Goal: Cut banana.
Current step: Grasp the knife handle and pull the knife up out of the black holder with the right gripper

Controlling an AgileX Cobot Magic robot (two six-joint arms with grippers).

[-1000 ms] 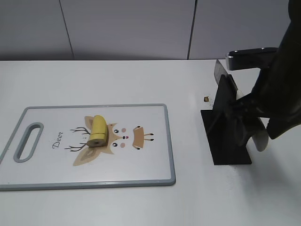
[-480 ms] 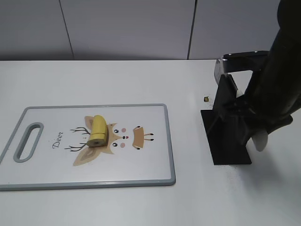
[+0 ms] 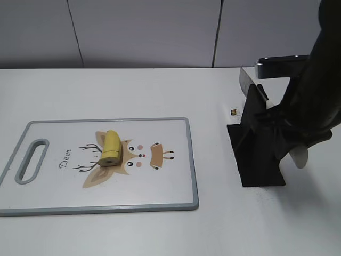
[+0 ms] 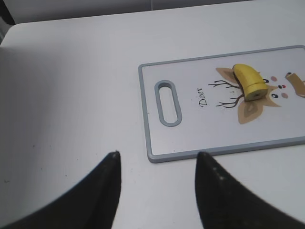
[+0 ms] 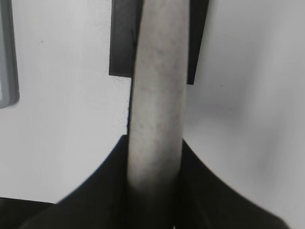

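The banana [image 3: 111, 148] is a short yellow piece with a pale cut end. It lies on the deer drawing of the white cutting board [image 3: 194, 160]. It also shows in the left wrist view [image 4: 250, 80]. My right gripper [image 5: 155, 157] is shut on the cream handle [image 5: 157, 95] of a knife. The knife's blade [image 3: 246, 81] rises above a black stand [image 3: 261, 160] at the right. My left gripper [image 4: 157, 155] is open and empty over bare table, in front of the board's handle end [image 4: 169, 102]. It does not show in the exterior view.
A small brown object [image 3: 234, 112] lies on the table just behind the stand's back left corner. The board's grey edge [image 5: 7, 71] shows at the left of the right wrist view. A grey wall runs along the table's far edge.
My right arm has shifted slightly at the stand, and the knife handle's end has moved a little to the right. The banana and board have not moved.
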